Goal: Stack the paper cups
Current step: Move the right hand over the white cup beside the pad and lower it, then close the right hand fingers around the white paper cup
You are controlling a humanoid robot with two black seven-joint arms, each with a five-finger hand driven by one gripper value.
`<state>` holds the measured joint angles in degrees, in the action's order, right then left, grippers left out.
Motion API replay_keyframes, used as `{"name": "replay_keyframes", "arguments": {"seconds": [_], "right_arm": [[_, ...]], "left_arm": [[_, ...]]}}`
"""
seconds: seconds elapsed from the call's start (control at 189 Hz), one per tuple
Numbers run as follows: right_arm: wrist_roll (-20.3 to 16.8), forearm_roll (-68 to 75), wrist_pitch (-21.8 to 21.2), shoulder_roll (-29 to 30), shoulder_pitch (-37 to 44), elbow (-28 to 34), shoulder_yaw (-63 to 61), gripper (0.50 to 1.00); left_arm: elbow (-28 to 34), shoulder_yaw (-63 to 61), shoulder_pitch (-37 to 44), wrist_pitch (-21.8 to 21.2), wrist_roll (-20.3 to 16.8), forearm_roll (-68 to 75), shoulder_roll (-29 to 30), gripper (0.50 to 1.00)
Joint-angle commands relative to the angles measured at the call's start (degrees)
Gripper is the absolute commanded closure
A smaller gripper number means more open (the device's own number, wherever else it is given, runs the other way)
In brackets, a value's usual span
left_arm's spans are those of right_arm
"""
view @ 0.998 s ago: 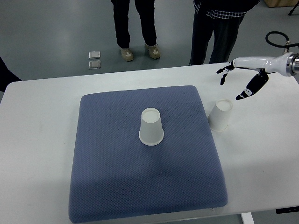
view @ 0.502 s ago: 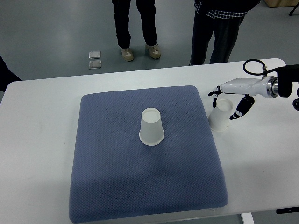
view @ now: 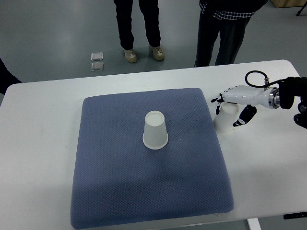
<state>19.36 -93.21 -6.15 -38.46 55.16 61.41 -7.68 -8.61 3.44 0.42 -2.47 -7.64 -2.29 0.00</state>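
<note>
The right robot hand is cupping, fingers spread, over a cup sitting beside the pad; whether it is gripping is unclear.

I read this as a robot test lab or workshop room: a plain white rectangular worktable topped with a padded dark blue quilted mat, a bare grey smooth floor with 2 small square metal floor plates, and 2 standing onlookers' legs behind it.

White paper cups, a blue dotted-weave mat, a white table, white-and-black hand.
</note>
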Motion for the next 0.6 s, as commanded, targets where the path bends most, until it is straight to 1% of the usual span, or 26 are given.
{"name": "replay_keyframes", "arguments": {"seconds": [0.0,0.063,0.143,0.238,0.296,0.343,0.37,0.512,0.56,0.597], "right_arm": [[-0.02,-0.48,0.17,0.49,-0.32,-0.86,0.04,0.603],[-0.02,-0.75,0.43,0.49,-0.93,-1.47,0.12,0.609],[-0.02,-0.92,1.93,0.49,-1.11,-2.09,0.3,0.619],[-0.02,-0.92,2.37,0.49,-1.19,-2.53,0.3,0.634],[-0.02,-0.92,2.54,0.49,-1.19,-2.61,0.39,0.668],[0.07,-1.01,2.63,0.49,-1.11,-2.79,0.39,0.683],[0.07,-1.1,2.63,0.49,-1.11,-2.97,0.48,0.703],[0.33,-1.89,2.9,0.49,-1.11,-4.02,0.83,0.746],[0.33,-1.98,3.16,0.49,-1.11,-4.02,0.92,0.769],[0.33,-1.98,3.16,0.49,-1.02,-4.02,1.18,0.775]], "left_arm": [[0.0,0.08,0.02,0.01,-0.01,0.0,0.0,0.5],[0.0,-0.01,0.02,0.01,-0.09,0.0,0.0,0.5],[0.0,0.07,0.02,0.01,-0.01,0.0,0.0,0.5],[0.0,-0.01,0.02,0.01,-0.09,0.0,0.0,0.5],[0.0,-0.01,0.02,0.01,-0.01,0.0,0.0,0.5],[0.0,-0.01,0.02,0.01,-0.09,0.0,0.0,0.5],[0.0,-0.01,0.02,0.01,-0.01,0.0,0.0,0.5],[0.0,-0.01,0.02,0.01,-0.09,0.0,0.0,0.5],[0.0,0.07,0.02,0.01,-0.01,0.0,0.0,0.5],[0.0,-0.01,0.02,0.01,-0.01,0.0,0.0,0.5]]}}
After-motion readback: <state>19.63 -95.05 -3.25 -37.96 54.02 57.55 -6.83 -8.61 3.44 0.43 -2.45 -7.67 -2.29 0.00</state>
